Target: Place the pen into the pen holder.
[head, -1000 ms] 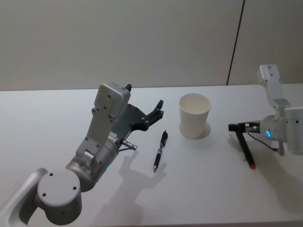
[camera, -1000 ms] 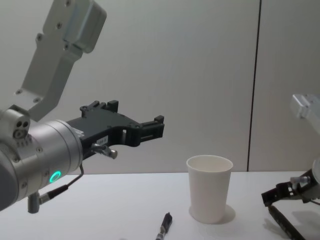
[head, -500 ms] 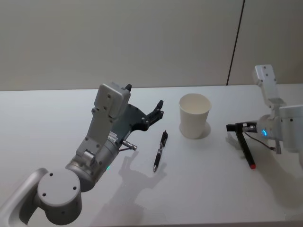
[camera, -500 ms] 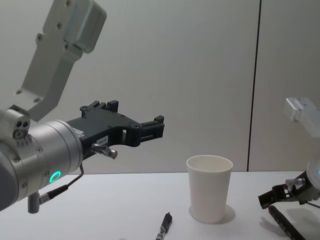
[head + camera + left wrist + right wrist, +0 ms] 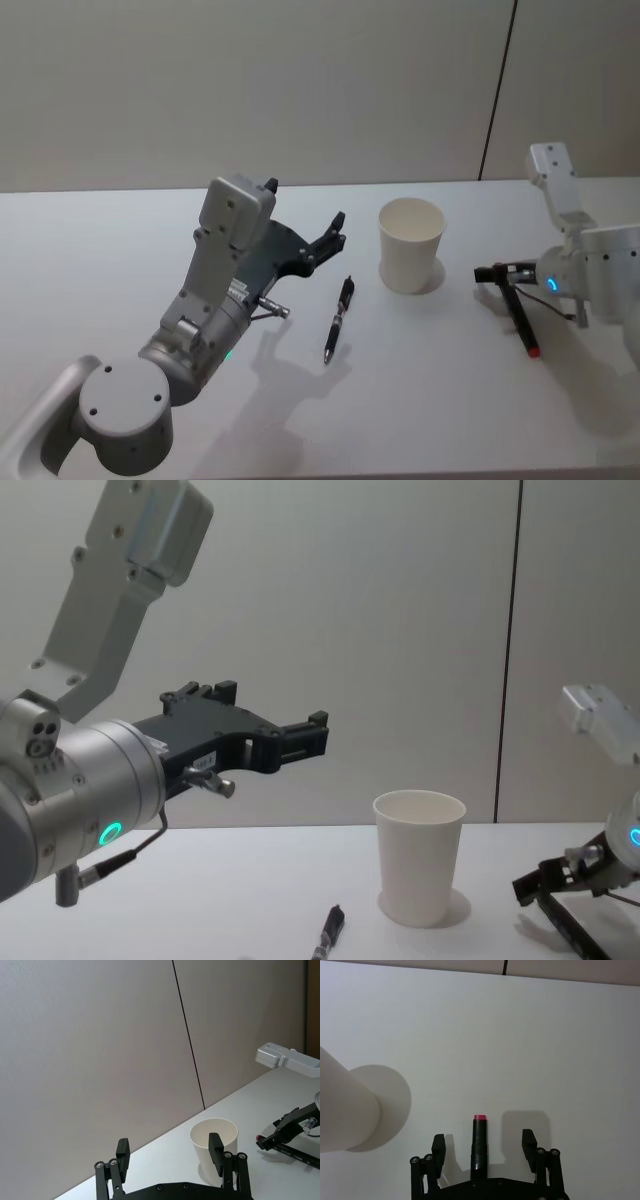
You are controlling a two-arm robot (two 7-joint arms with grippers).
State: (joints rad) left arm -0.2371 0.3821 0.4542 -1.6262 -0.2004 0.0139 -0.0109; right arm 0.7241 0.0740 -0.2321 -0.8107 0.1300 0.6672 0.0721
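White surface (image 5: 430,400): right hand (image 5: 483,1138), fingers apart over red-tipped pen (image 5: 521,320), has edged toward pen holder (image 5: 410,245); my grasp pending. Left hand (image 5: 169,1146), spread, unmoved near black pen (image 5: 338,320).

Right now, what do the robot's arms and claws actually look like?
Both arms are rounded silver-grey tubes with pale boxy links. The left arm carries a glowing teal ring and a thin grey cable; the right arm glows blue. The left gripper and right gripper are flat black, each with two slim fingers.

Left gripper (image 5: 305,742) raised; pen (image 5: 328,935) lying just left of pen holder (image 5: 420,865); right gripper (image 5: 528,886) low.
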